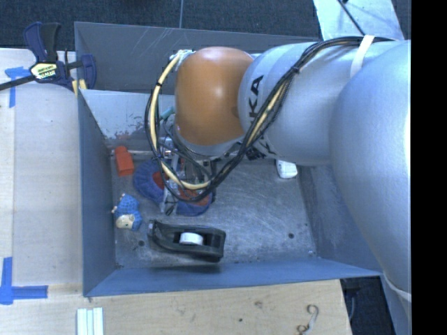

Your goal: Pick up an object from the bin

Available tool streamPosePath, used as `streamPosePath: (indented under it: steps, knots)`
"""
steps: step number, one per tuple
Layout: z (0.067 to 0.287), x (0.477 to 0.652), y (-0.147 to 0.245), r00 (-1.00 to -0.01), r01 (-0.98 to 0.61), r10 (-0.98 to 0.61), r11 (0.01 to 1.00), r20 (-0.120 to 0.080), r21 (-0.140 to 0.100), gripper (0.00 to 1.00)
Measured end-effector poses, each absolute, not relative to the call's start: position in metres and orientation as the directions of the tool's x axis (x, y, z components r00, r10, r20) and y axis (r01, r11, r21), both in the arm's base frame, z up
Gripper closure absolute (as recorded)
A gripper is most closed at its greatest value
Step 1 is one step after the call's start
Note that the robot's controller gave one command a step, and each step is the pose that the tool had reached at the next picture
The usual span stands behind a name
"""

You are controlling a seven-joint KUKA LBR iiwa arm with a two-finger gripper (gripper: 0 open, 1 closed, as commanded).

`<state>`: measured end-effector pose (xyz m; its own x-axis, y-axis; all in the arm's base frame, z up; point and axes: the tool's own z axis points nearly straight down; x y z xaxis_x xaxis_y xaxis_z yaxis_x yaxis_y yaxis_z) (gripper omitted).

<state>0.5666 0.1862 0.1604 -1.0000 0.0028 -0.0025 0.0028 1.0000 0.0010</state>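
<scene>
**Observer:** Fig. 1, camera view. What is the arm over?

**Operator:** I see the gripper (173, 187) under the arm's orange dome-shaped wrist cover (209, 93). It is low over a crumpled dark-blue soft thing with a red patch (149, 180). That thing lies on the floor of the grey metal bin (94, 187), in its left half, near the left wall. The cover and the cables hide the tool's tip, so I cannot tell whether it is open, closed or gripping anything.

**Observer:** And the neighbouring items?

**Operator:** (a) A small orange-red rectangular block (124, 160) sits just beside the blue thing, towards the far-left corner. (b) A small blue-and-cream toy figure (126, 213) lies near the left wall, between the blue thing and the wall nearest the camera. (c) A black plastic tape dispenser with a white roll (187, 239) lies along that near wall, just beside the blue thing. (d) A small white thing (286, 168) rests well apart, towards the right wall, partly behind the arm's silver-grey body (314, 110).
</scene>
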Motion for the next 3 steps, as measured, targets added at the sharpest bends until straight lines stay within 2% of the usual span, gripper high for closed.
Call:
streamPosePath:
  steps: [1, 2, 3]
  knots:
    - [0.071, 0.584, 0.137, -1.0, 0.006, 0.006, 1.0, -0.007, 0.006, 0.0]
    - [0.078, 0.588, 0.139, -1.0, 0.003, 0.003, 1.0, -0.016, 0.006, 1.0]
    - [0.228, 0.599, 0.135, -0.98, -0.199, -0.199, 0.98, -0.012, 0.0, 1.0]
